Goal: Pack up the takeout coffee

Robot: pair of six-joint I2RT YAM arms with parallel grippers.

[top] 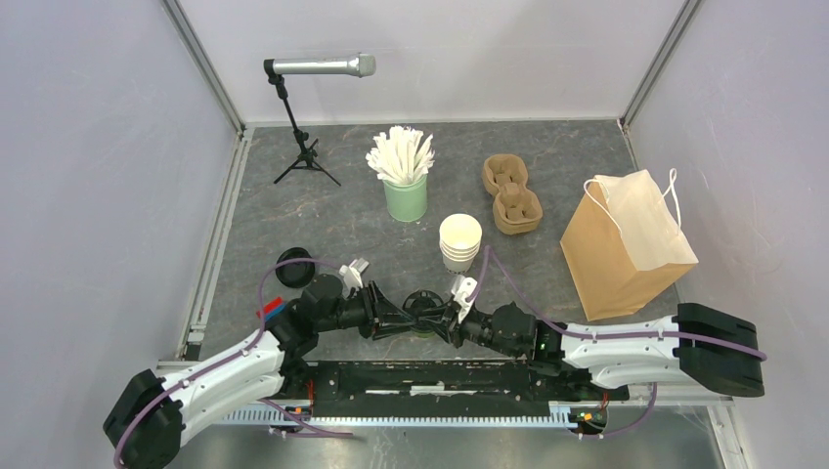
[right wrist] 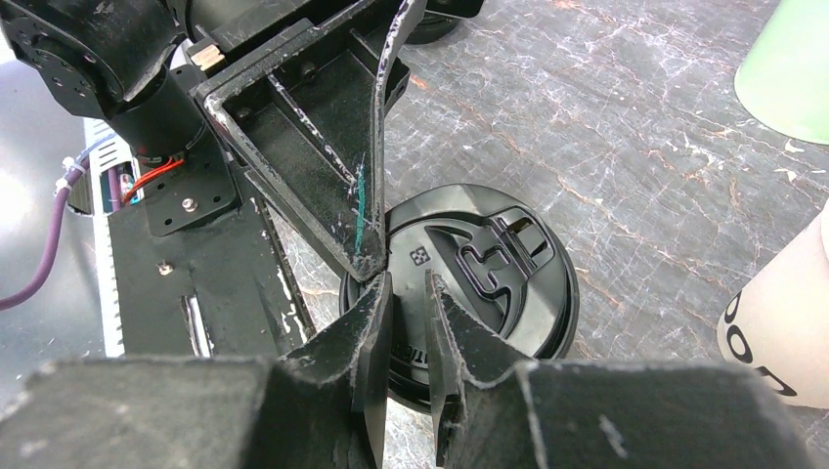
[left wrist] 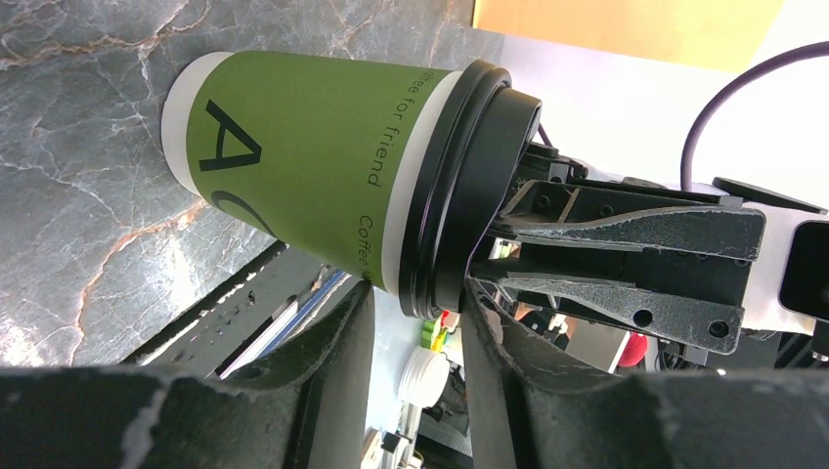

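At the lower centre of the overhead frame, just ahead of the arm bases, both arms meet on the olive-green takeout cup (top: 427, 311), which stands upright on the grey marbled desk (top: 342, 225).

The right end effector (right wrist: 408, 293) is drawn narrow and pinches the rim of the cup's black lid (right wrist: 489, 264) at the lower middle of the right wrist frame.

The left end effector (left wrist: 415, 303) stands partly apart, one finger on each side of the band where lid meets paper, at the lower middle of its own frame. Whether those fingers press on the cup cannot be told. The pose reads as one arm steadying the cup while the other takes a hold lower down, perhaps a handover or a check that the lid is seated.

At the right of the overhead frame a kraft paper bag (top: 616, 264) stands upright with its mouth open. A pulp cup carrier (top: 510, 193) lies at upper centre, well apart from the cup. Judging by this layout, packing has not yet reached either one.
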